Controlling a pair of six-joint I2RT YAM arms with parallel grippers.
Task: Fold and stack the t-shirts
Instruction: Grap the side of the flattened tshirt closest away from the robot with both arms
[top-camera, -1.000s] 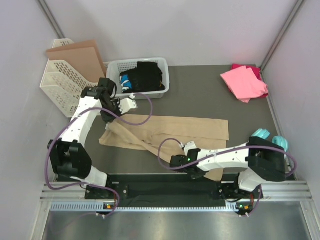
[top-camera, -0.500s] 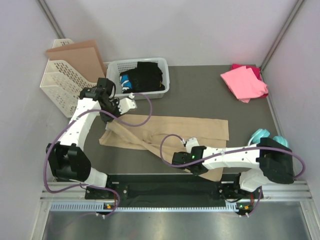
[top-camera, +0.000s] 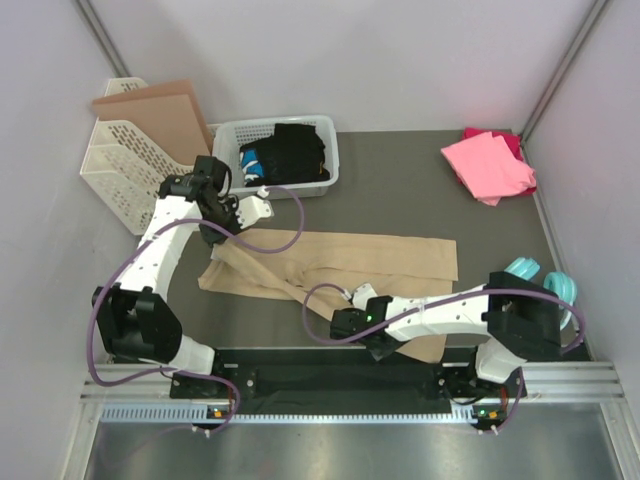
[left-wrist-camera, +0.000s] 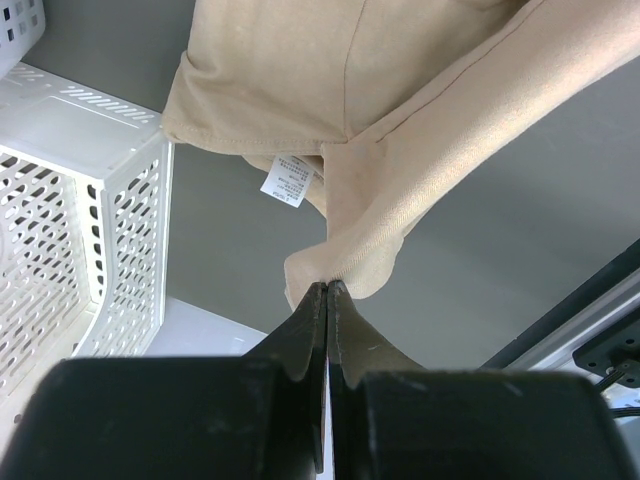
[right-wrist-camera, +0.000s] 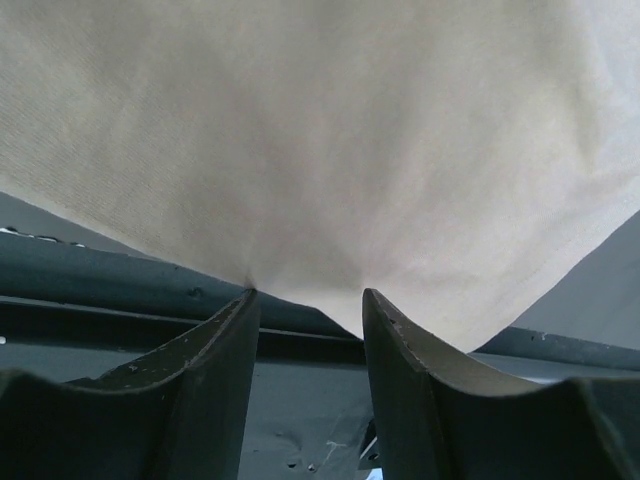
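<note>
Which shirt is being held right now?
The tan t-shirt, spread out in the middle: the left end effector pinches its edge. The pink t-shirt lies untouched at the far right.

Legible text, brands, numbers, signs: none in any view.

One printed item noted, left wrist view only: small white sewn-in label, rectangular, slightly tilted, protruding from under a hemmed edge of the tan t-shirt, just beside a seam. Several short lines of dark print on its face, too small and blurred to read; no brand, size or numeral made out. Not resolvable in the top view, where the same shirt lies across the middle of the desk, toward the near edge.
</note>
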